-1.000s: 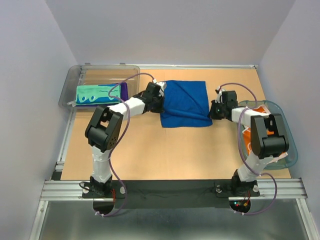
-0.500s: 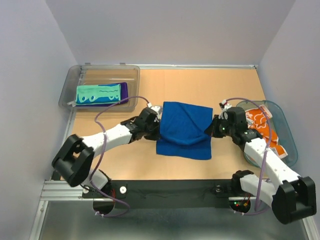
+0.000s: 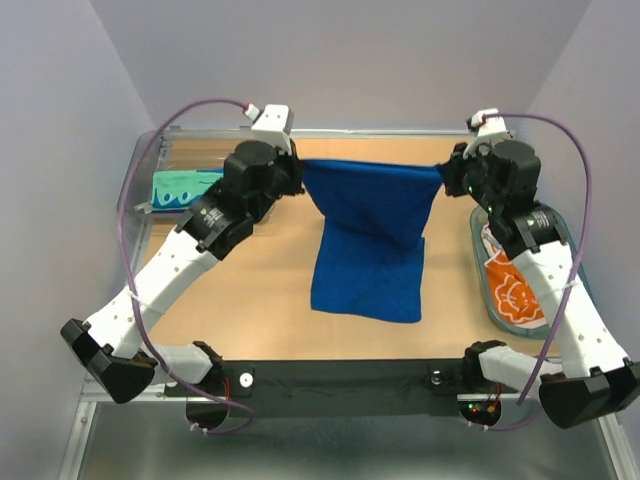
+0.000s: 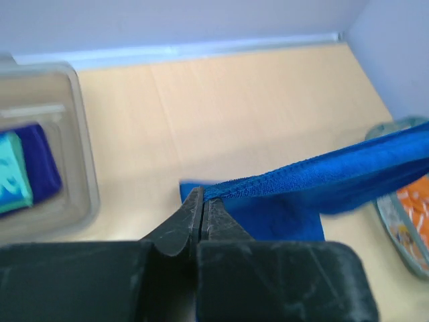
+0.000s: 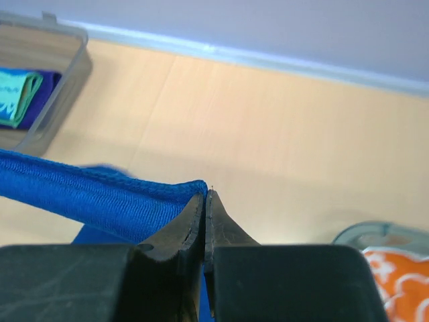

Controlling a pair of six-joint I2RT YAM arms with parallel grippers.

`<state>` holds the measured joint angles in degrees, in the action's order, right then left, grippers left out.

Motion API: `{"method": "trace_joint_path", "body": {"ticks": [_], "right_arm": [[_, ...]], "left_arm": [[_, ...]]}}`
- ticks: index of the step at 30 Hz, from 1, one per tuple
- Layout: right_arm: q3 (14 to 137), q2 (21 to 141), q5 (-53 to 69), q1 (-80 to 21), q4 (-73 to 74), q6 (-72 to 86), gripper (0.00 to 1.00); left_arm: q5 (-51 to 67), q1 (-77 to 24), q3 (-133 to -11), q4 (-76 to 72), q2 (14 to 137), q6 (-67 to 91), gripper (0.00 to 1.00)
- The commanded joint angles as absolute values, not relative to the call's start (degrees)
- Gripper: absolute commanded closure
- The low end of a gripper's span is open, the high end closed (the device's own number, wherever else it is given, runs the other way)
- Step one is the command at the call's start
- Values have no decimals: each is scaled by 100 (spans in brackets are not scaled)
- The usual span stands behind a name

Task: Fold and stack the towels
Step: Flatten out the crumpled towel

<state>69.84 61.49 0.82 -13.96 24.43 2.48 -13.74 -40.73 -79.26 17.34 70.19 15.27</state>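
Note:
The royal blue towel [image 3: 370, 235] hangs stretched between both grippers, high above the table, its lower part draped down onto the wood. My left gripper [image 3: 298, 172] is shut on its left top corner [image 4: 221, 193]. My right gripper [image 3: 448, 175] is shut on the right top corner [image 5: 191, 191]. The mint green towel [image 3: 180, 187] lies folded over the purple one [image 4: 37, 164] in the clear bin [image 3: 150, 160] at the back left. The orange towel with white flowers [image 3: 512, 290] sits in the teal basket [image 3: 482, 290] at the right.
The bin [image 4: 77, 154] stands to the left of the left gripper. The basket rim [image 5: 375, 235] shows below and right of the right gripper. The table's back edge [image 3: 400, 131] meets the wall just behind the raised arms.
Both arms have lifted up and back with the blue towel's far corners, raising it from flat on the table into a stretched, hanging sheet.

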Motion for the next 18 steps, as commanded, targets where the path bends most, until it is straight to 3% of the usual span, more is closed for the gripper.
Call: {"method": "trace_joint_path", "body": {"ticks": [1, 8, 18], "right_arm": [[8093, 6389, -563, -1389, 2320, -798, 100], [9174, 6452, -185, -1389, 2197, -1835, 100], [10088, 5713, 1246, -1389, 2180, -2127, 99]], "left_arm": [[-2320, -3990, -9077, 1890, 7172, 608, 100], [-2014, -3990, -10273, 1784, 6988, -350, 100], [-169, -3990, -10756, 1468, 5934, -984, 100]]}}
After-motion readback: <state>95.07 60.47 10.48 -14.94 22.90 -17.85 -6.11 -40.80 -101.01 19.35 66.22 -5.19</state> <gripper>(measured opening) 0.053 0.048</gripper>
